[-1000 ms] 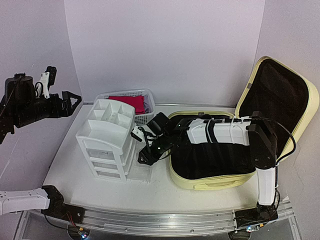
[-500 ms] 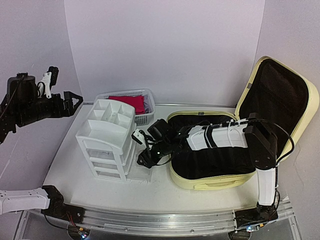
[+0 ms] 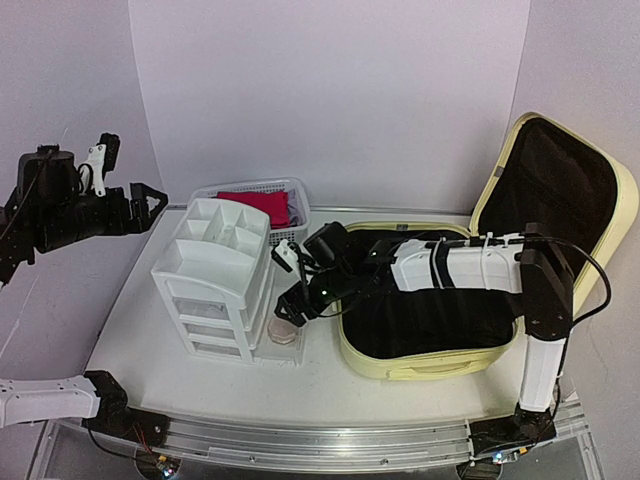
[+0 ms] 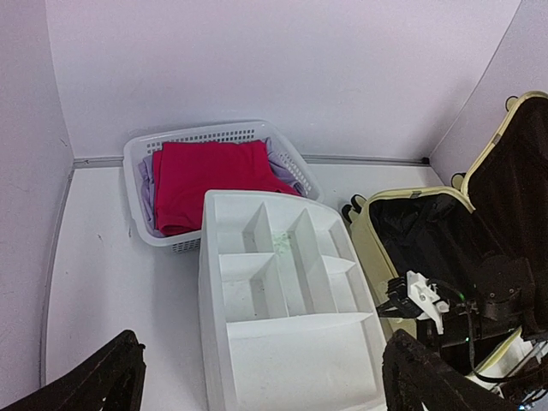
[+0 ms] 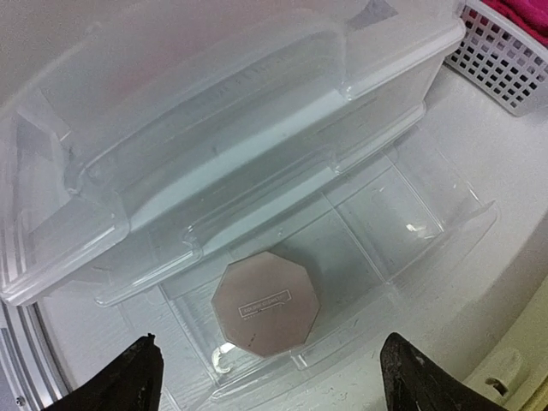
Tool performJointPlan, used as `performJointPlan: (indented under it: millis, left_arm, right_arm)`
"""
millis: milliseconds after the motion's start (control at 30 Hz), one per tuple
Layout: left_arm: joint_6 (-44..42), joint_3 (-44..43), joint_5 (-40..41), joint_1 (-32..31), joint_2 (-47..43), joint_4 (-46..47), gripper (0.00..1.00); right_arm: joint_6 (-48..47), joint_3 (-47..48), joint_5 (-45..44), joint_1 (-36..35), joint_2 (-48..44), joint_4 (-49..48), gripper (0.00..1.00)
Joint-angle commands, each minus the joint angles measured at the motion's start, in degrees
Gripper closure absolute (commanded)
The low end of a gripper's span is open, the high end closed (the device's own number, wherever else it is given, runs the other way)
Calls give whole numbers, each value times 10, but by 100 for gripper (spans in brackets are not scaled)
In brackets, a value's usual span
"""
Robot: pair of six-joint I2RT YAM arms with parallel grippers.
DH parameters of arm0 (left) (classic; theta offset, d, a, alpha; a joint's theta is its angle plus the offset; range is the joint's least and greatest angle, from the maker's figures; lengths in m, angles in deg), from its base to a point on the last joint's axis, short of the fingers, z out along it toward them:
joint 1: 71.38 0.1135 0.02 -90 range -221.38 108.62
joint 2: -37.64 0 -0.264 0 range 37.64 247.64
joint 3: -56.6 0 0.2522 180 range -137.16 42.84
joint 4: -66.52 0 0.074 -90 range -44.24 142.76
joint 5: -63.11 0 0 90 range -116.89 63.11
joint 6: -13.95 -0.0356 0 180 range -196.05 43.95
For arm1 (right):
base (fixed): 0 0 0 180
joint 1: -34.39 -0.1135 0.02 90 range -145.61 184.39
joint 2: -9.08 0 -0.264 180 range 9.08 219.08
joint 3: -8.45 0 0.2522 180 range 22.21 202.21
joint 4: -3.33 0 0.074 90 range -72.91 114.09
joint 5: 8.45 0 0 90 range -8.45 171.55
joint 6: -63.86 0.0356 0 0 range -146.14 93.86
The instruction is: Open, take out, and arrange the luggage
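Top external — luggage (image 3: 400,368) open, jar (image 3: 284,330) in drawer (image 3: 292,352)

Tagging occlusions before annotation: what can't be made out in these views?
- Top view: suitcase floor, partly covered by the right arm.
- Right wrist view: print on the pink jar lid, too small.
- Left wrist view: basket contents beneath the red cloth; suitcase lid cut by right edge.

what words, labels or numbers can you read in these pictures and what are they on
No text can be read in any view.
Pink lid in the clear drawer: a small framed label, too blurred to read.
Upper clear drawer front: what looks like faint raised lettering, too faint to read.
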Motion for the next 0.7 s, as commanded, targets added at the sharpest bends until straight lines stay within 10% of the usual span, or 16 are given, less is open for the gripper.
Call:
performJointPlan:
  millis: [0,467,667]
  left_arm:
    - [-4,2,5,2,8,4,3]
    - [12,-17,-116,97,136,-75,11]
    - [8,7,-111,98,158,-74,33]
  right_arm:
    - [37,12,-33,-2,-55,28,19]
    - [255,51,-129,-19,-31,163,82]
    - [346,96,-219,-34,8,207,96]
